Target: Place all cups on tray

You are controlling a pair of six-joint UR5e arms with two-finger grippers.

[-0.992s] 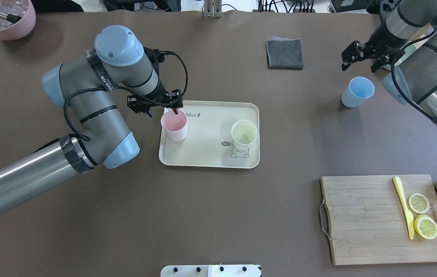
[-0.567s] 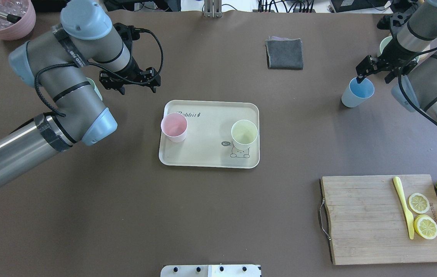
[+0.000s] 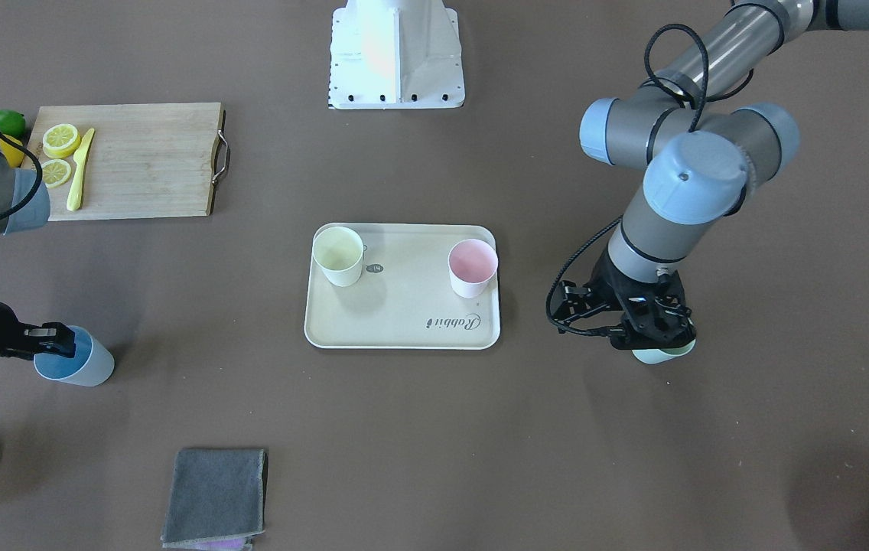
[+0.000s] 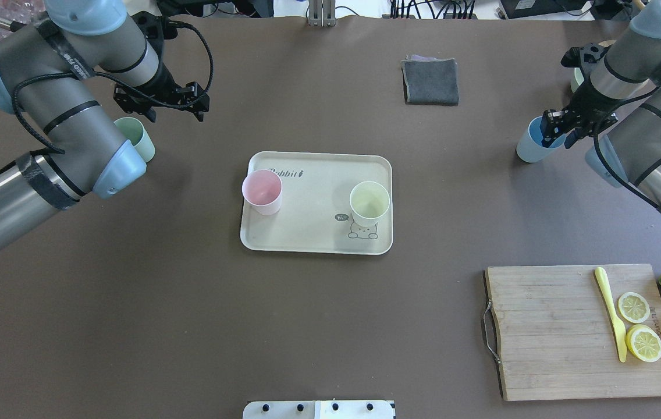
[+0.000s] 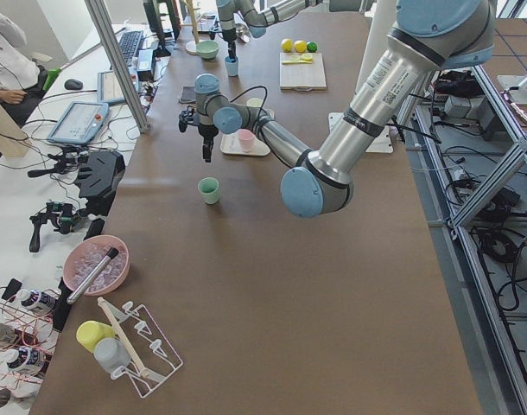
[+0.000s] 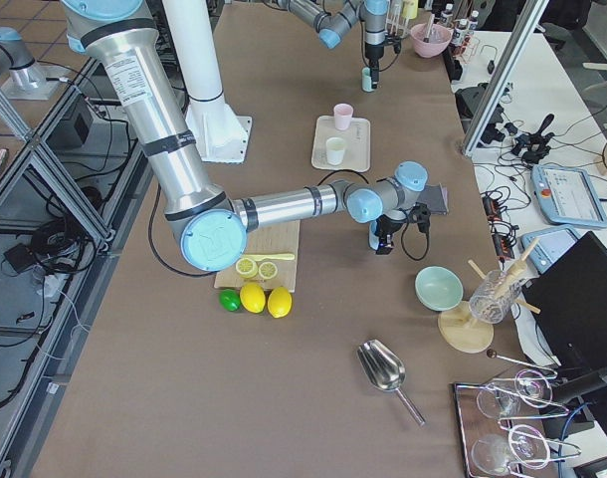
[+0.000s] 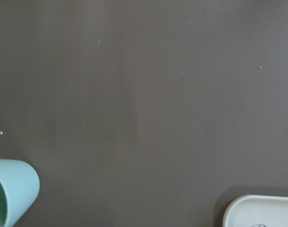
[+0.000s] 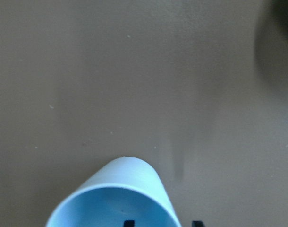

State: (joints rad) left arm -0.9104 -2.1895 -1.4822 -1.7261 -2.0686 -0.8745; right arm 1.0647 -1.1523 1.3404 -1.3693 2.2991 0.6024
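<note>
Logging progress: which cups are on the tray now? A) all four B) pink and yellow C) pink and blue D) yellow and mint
B: the pink cup and yellow cup stand on the tray; the blue cup and mint cup sit on the table off it.

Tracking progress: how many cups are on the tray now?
2 on the tray: the pink cup by its script, the pale yellow cup by its bear drawing. The light blue cup and mint green cup stand on the table; none looks hidden.
</note>
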